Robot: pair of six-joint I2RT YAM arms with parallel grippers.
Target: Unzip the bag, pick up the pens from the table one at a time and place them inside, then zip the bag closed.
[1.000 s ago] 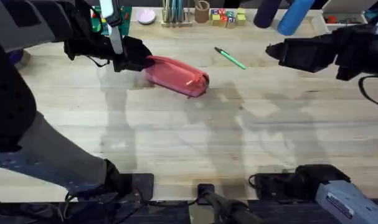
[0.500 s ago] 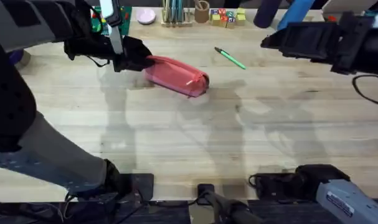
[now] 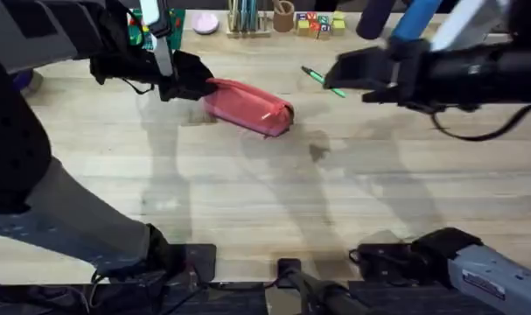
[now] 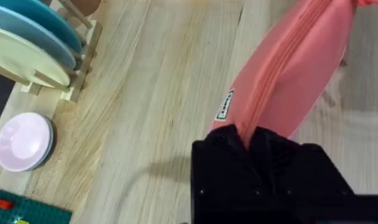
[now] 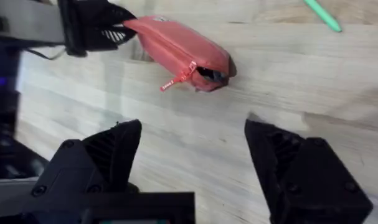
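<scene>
Right gripper (image 5: 192, 163) wide open, above green pen (image 3: 324, 81); pen lies diagonal. Left gripper (image 3: 192, 80) pinches bag (image 3: 248, 107) end.

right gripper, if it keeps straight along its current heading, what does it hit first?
Probably the bag: the right gripper is open and its wrist view has the pouch's open end dead ahead. The green pen sits off that line. Height is unclear.

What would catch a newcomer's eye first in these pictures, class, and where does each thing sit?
The coral-pink bag lies on the table left of centre, its far-left end pinched by the left gripper and its zipper open at the other end. A single green pen lies to its right, partly under the right gripper, whose jaws are spread wide.
</scene>
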